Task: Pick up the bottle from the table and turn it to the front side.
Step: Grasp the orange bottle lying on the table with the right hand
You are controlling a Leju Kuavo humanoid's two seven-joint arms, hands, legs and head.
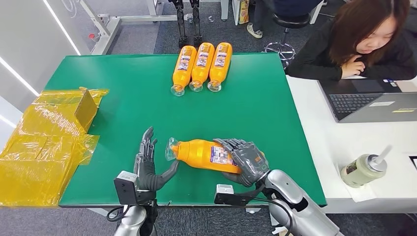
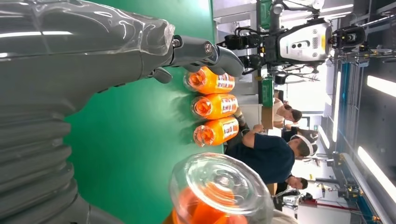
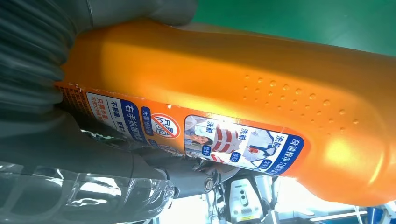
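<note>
An orange bottle (image 1: pixel 204 154) with a clear cap lies sideways above the near part of the green table (image 1: pixel 137 103). My right hand (image 1: pixel 246 161) grips its base end; the wrist view shows the orange body (image 3: pixel 261 88) and its blue-and-white label (image 3: pixel 233 144) close up. My left hand (image 1: pixel 147 164) stands open just left of the bottle's clear cap (image 1: pixel 171 148), fingers spread and pointing away from me, thumb reaching toward the bottle's neck. The left wrist view shows that cap (image 2: pixel 219 189) end-on beside the left hand (image 2: pixel 93 60).
Three more orange bottles (image 1: pixel 201 64) lie side by side at the table's far edge. A box (image 1: pixel 49 137) covered in yellow tape stands at the left. A person (image 1: pixel 364 39) sits at a white desk (image 1: pixel 314 147) with a laptop on the right, near a green cup (image 1: pixel 361 169).
</note>
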